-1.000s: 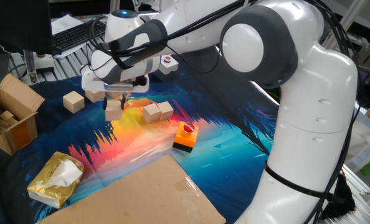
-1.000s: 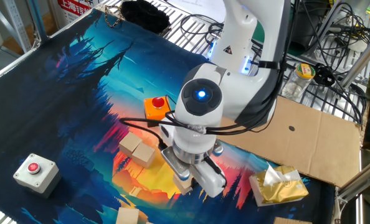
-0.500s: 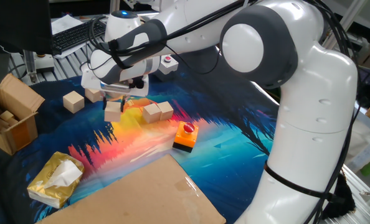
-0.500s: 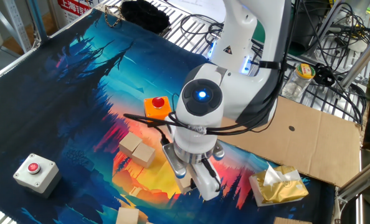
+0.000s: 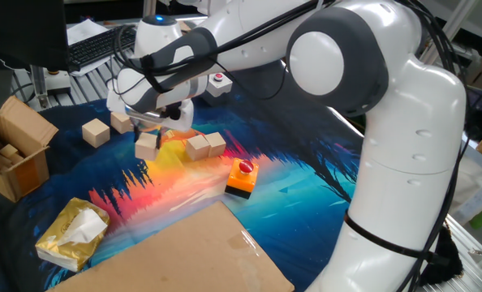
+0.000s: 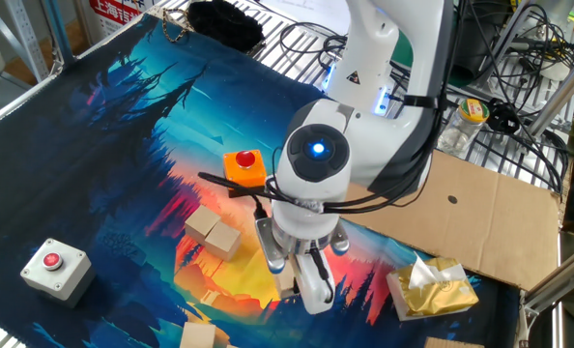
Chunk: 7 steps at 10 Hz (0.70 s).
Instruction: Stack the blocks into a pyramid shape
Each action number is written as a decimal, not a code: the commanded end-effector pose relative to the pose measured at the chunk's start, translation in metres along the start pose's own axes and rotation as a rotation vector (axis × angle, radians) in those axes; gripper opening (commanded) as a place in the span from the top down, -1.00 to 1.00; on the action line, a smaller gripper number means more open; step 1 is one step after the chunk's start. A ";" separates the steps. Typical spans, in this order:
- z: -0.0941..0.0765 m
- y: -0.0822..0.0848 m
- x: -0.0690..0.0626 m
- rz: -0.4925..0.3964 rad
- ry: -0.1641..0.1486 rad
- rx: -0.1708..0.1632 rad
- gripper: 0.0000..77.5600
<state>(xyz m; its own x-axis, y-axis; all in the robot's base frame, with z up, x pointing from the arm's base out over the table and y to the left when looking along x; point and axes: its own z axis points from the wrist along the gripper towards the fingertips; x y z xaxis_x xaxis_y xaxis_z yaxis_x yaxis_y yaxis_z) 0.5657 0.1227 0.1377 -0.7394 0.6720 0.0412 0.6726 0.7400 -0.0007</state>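
The claw [image 5: 154, 132] points down over the bright mat, its fingers closed on a single wooden block [image 5: 147, 146] that sits at the mat's surface or a touch above it; whether it rests there I cannot quite tell; in the other fixed view the same block [image 6: 287, 285] shows only as a pale corner under the claw [image 6: 292, 275]. Taking the orange-and-black button block [image 5: 242, 178] as the mark: the held block lies well to its left and a little farther back; between the two, nearer the held block, a pair of blocks [image 5: 204, 145] stands side by side and touching, seen in the other fixed view as two cubes [image 6: 213, 230] just beside the orange base [image 6: 245, 167]. Farther left of the claw, one loose block [image 5: 96, 131] lies alone on the dark part of the mat, and another block [image 5: 121, 122] sits just behind the claw's body, partly hidden. Far left of the button block an open cardboard box [image 5: 14, 150] stands at the table [image 5: 322, 170] edge; in front of it lies a crumpled yellow packet [image 5: 73, 234]; a flat cardboard sheet [image 5: 184, 255] covers the near corner; a grey box with a red button [image 6: 52, 268] sits apart on the mat's dark side.
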 end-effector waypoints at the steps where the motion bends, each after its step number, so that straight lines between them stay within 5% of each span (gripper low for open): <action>1: 0.001 -0.026 0.000 0.196 -0.031 0.027 0.97; 4: -0.005 -0.060 -0.020 0.322 0.000 0.007 0.97; 7: -0.007 -0.108 -0.058 0.399 0.052 -0.055 0.97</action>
<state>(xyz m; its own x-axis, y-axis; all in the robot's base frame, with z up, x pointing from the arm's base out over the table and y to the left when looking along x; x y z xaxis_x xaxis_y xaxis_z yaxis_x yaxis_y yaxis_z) 0.5527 0.1048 0.1366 -0.6145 0.7883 0.0314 0.7881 0.6152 -0.0209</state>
